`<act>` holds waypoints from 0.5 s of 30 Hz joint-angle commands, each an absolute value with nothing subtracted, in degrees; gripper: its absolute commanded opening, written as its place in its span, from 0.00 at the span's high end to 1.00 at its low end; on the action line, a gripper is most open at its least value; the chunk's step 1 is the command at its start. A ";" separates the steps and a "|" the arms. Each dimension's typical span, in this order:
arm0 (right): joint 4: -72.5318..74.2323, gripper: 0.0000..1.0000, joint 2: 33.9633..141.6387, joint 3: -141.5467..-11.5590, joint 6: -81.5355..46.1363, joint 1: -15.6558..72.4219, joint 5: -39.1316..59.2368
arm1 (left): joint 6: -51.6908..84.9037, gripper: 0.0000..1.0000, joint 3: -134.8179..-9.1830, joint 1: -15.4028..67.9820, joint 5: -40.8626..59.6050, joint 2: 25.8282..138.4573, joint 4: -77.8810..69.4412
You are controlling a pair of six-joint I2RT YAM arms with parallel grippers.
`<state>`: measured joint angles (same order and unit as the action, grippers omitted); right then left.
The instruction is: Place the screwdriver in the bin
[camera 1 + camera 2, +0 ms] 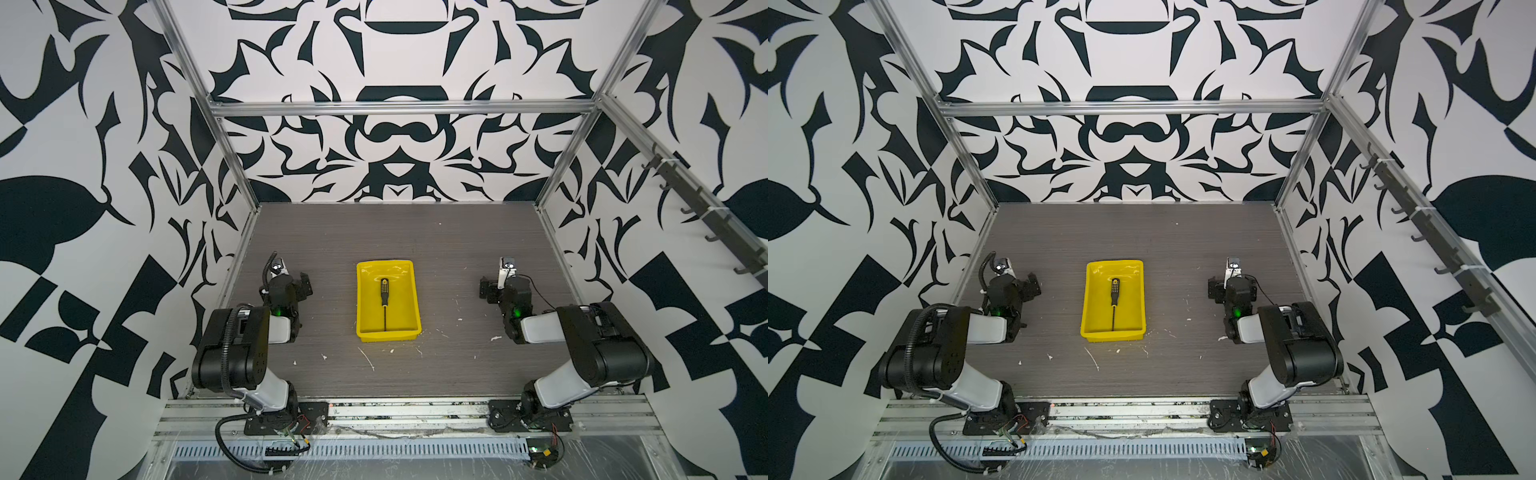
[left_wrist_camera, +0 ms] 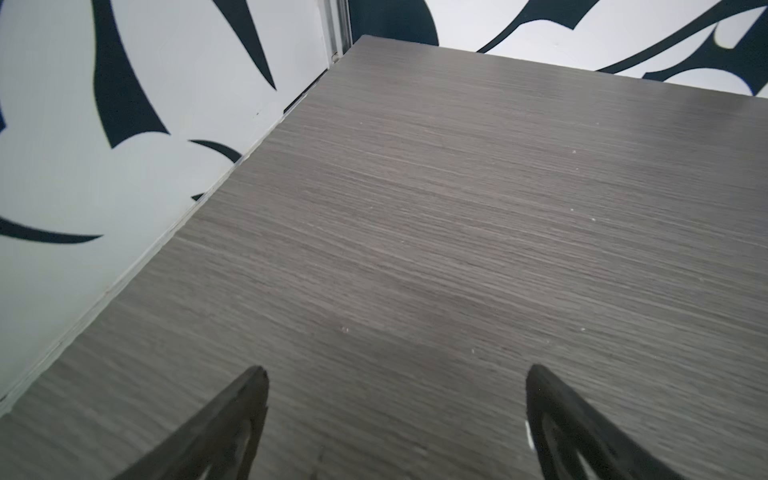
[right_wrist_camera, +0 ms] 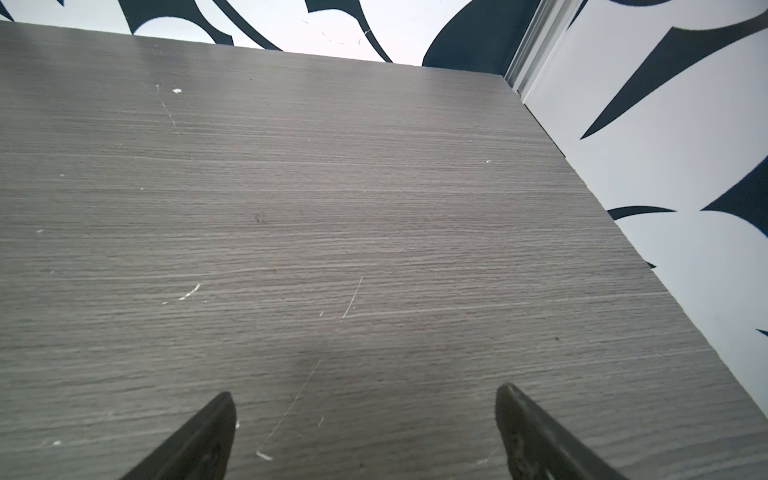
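The screwdriver lies flat inside the bin, lengthwise near its middle. Its black handle, dotted with yellow, points toward the far wall, and the thin dark shaft runs toward the near wall. The tip is too fine to make out, so I cannot tell whether it touches that wall. The bin is a shallow, glossy yellow plastic rectangle with rounded corners, a rim and low walls. It sits on a grey wood-grain laminate table scuffed with pale scratches and white flecks. In both top views the two arms are folded back on either side, well apart from the bin. The left gripper has its jaws spread wide over bare tabletop, with nothing between them. The right gripper is likewise spread wide and holding nothing. Each wrist view shows only the dark tapered fingertips; the frame edge cuts off the rest.
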<state>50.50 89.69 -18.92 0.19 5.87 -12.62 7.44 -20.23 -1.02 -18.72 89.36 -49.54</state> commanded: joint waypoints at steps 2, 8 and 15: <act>52.73 0.00 89.08 -20.13 0.56 6.16 -12.48 | 6.58 0.01 -20.66 -1.23 -17.72 89.17 -53.91; 52.73 0.00 89.03 -20.13 0.53 6.16 -12.48 | 6.40 0.01 -20.96 -1.18 -17.42 89.09 -53.36; 52.56 0.00 89.05 -20.21 0.57 6.18 -12.49 | 6.37 0.01 -20.93 -1.23 -17.45 89.08 -53.26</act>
